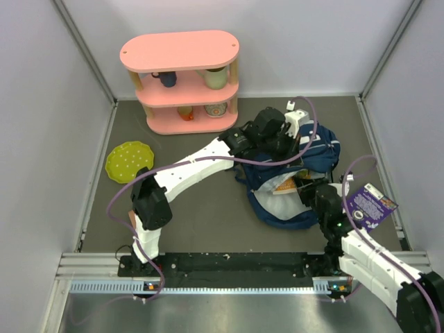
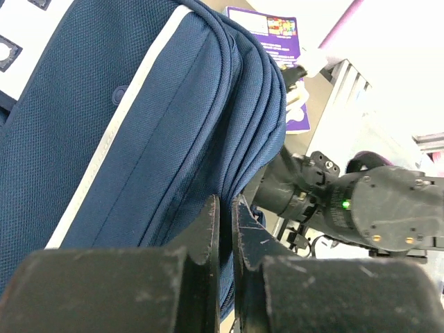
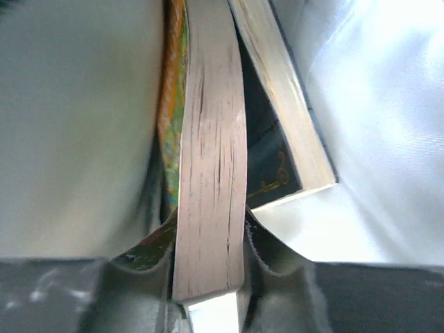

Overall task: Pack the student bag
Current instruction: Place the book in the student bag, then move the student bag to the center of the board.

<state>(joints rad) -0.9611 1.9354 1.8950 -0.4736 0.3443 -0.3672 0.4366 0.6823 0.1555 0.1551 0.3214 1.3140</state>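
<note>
Right now I am loading a book into the student bag point(image 1: 319, 149), which is lying slumped on the right half of the table with its mouth turned towards my right arm. My left gripper point(image 2: 225, 208) is pinching the bag's navy rim, jaws closed to a sliver on the fabric; I judge it is holding the mouth open. My right gripper point(image 3: 208, 239) is clamping a book point(image 3: 208, 139) across its page edges and pointing it into the pale lining point(image 3: 374, 139), beside a second book point(image 3: 281, 90) leaning inside.

By my reckoning the next move is calling for a straight push until the book is sitting deep, then a release and a clean pull back that is not dragging it out. The purple booklet point(image 1: 371, 206) by my right arm may be next.

The overhead view is giving the whole layout but not how my jaws stand. Only the right wrist camera is showing the grip and the neighbouring book, and only the left wrist camera the pinch on the rim.
</note>
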